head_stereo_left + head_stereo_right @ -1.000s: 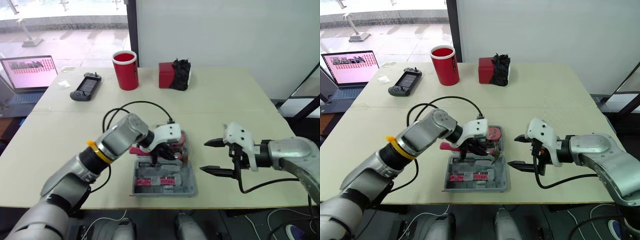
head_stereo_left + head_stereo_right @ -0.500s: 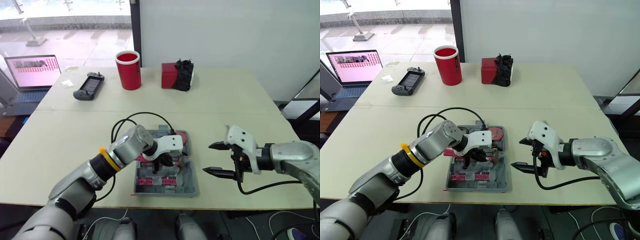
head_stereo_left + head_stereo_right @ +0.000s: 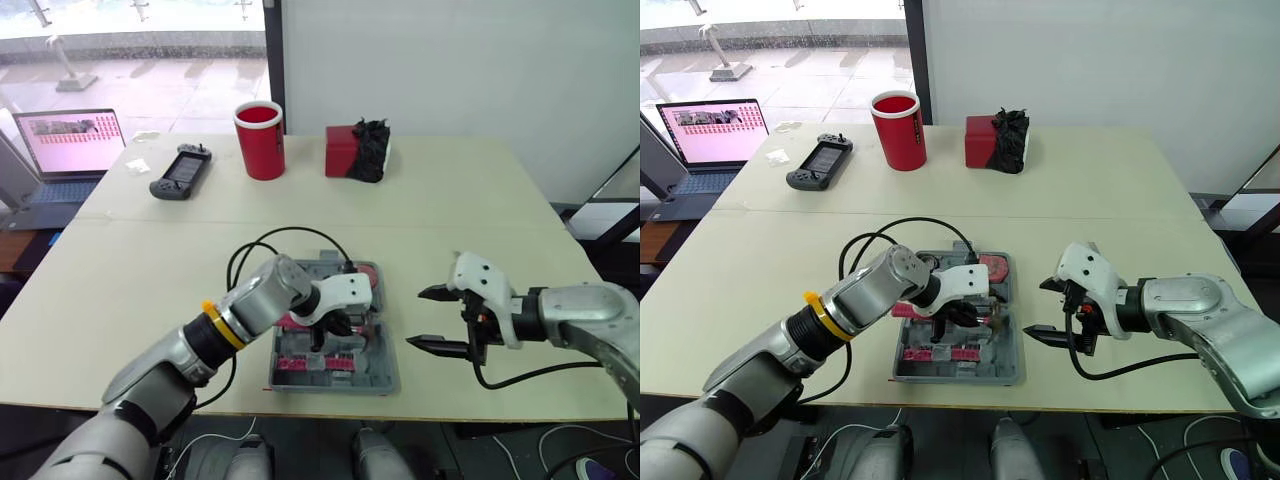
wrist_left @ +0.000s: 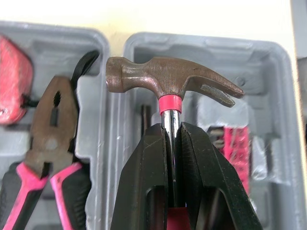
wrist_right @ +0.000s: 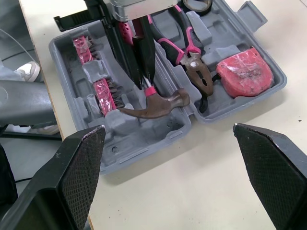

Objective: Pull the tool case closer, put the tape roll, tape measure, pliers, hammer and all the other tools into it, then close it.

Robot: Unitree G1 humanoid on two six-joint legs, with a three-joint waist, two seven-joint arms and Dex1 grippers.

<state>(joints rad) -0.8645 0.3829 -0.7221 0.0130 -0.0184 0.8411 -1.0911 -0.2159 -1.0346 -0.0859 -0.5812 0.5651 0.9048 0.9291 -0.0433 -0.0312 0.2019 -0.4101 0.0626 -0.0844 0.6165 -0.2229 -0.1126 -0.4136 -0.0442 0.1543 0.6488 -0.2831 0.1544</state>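
The grey tool case (image 3: 388,378) lies open near the table's front edge. My left gripper (image 3: 335,325) is shut on the hammer's shaft just below its red collar, low over the case. The brown hammer head (image 4: 168,76) hovers across the hinge between the two halves, close to the moulded tray. Pliers (image 4: 50,124) with pink handles lie in the far half, beside the red tape measure (image 5: 244,72). A tape roll (image 5: 196,4) sits at the case's far end. My right gripper (image 3: 418,317) stands open to the right of the case, holding nothing.
A black cable (image 3: 280,238) loops over the table behind the case. At the back stand a red cup (image 3: 260,140), a red box with a black bundle (image 3: 355,152), a game controller (image 3: 180,172) and a laptop (image 3: 65,150). Pink bit holders (image 5: 103,88) lie in the near half.
My left gripper has come down with the hammer, bringing its head close to the case. The right gripper has stayed in place. The camera shifted slightly.
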